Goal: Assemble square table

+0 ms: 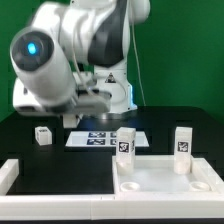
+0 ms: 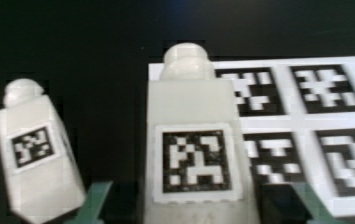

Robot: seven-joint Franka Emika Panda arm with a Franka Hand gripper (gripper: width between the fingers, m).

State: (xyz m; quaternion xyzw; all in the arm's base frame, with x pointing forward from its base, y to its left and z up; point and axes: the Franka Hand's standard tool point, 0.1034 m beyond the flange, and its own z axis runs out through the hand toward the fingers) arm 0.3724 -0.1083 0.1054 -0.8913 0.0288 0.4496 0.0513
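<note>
In the wrist view a white tagged leg (image 2: 192, 140) lies between my gripper's (image 2: 192, 203) green fingers (image 2: 96, 205). The gripper is closed on it. A second leg (image 2: 28, 135) lies beside it on the black table. In the exterior view the white square tabletop (image 1: 160, 180) lies at the front right. Two legs (image 1: 125, 143) (image 1: 183, 140) stand upright at its far corners. Another leg (image 1: 42, 133) lies at the left. The arm hides the gripper there.
The marker board (image 1: 105, 138) (image 2: 307, 110) lies flat just beside the leg between my fingers. A long white L-shaped rail (image 1: 10, 175) sits at the front of the exterior view's left. The robot's base stands behind the board.
</note>
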